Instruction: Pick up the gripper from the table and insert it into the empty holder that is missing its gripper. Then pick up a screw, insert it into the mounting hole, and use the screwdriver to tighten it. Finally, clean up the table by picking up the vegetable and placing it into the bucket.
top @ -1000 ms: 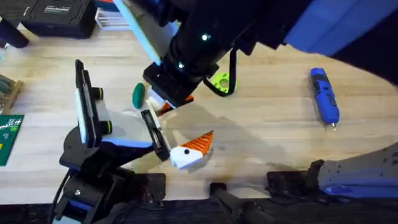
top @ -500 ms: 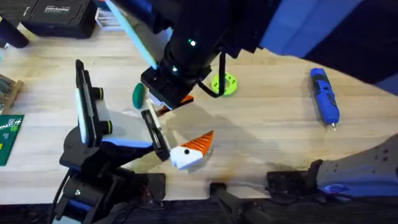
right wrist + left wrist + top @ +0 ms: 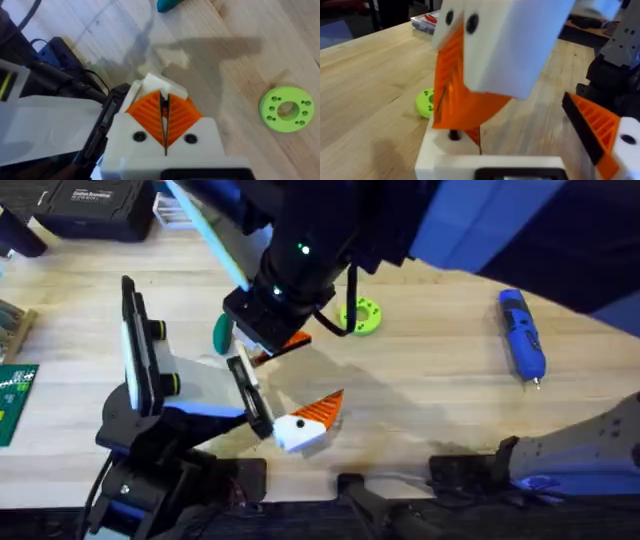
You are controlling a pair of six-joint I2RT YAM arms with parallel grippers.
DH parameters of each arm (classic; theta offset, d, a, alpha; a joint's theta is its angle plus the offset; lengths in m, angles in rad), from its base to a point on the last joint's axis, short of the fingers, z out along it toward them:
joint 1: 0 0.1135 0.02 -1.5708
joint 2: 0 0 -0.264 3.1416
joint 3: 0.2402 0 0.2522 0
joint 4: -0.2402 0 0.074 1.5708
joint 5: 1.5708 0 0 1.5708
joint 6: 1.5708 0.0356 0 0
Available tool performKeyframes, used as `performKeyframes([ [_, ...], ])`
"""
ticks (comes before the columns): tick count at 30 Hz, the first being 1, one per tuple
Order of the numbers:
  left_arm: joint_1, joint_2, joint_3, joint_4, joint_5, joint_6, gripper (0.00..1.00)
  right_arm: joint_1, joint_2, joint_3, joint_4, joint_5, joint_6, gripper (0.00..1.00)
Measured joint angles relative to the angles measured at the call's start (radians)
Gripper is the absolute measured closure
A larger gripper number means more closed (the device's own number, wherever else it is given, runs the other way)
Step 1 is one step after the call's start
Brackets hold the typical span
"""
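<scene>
While the right arm is stretched across the middle, the right gripper (image 3: 278, 345) is seen over the left arm's claw. Its orange pads (image 3: 182, 117) are pressed almost together on a small dark screw, held point-down. The tip meets the top of the white holder (image 3: 470, 160) beside a dark mounting hole; how deep it is seated cannot be told. The left gripper (image 3: 285, 405) is spread wide and nothing is held in it — one finger is the white holder, the other is fitted with a ribbed orange pad (image 3: 600, 135). The vegetable (image 3: 222, 330) lies on the table (image 3: 430, 390) just left of the right gripper, a lime-green disc (image 3: 360, 315) close by, and the screwdriver (image 3: 522, 335) well apart on the right.
</scene>
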Motion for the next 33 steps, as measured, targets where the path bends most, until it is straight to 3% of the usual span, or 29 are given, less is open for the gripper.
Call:
performKeyframes([
  [1,0.0,0.0,0.0,0.0,0.0,0.002,0.015,0.0,0.001,0.0,0.003,-0.001,0.001,0.991],
  [2,0.0,0.0,0.0,0.0,0.0,0.002,0.015,0.0,0.001,0.0,0.004,-0.003,0.005,0.923],
  [8,0.0,0.0,0.0,0.0,-0.006,-0.001,0.016,-0.011,0.006,0.001,-0.003,0.023,0.011,0.077],
  [9,0.0,0.0,0.0,0.0,-0.007,-0.002,0.015,-0.02,0.006,0.002,-0.005,0.027,0.014,0.022],
  [14,0.0,0.0,0.0,0.0,-0.003,0.0,0.015,-0.031,0.001,0.002,-0.031,0.016,0.04,0.007],
  [23,0.0,0.0,0.0,0.0,0.0,0.005,0.015,-0.128,-0.153,-0.016,-0.125,0.023,0.071,0.007],
  [27,0.0,0.0,0.0,0.0,0.0,0.005,0.015,-0.152,-0.262,-0.136,-0.103,0.027,0.1,0.007],
  [33,0.0,0.0,0.0,0.0,0.0,0.005,0.014,-0.167,-0.453,-0.406,-0.018,0.02,0.181,0.007],
])
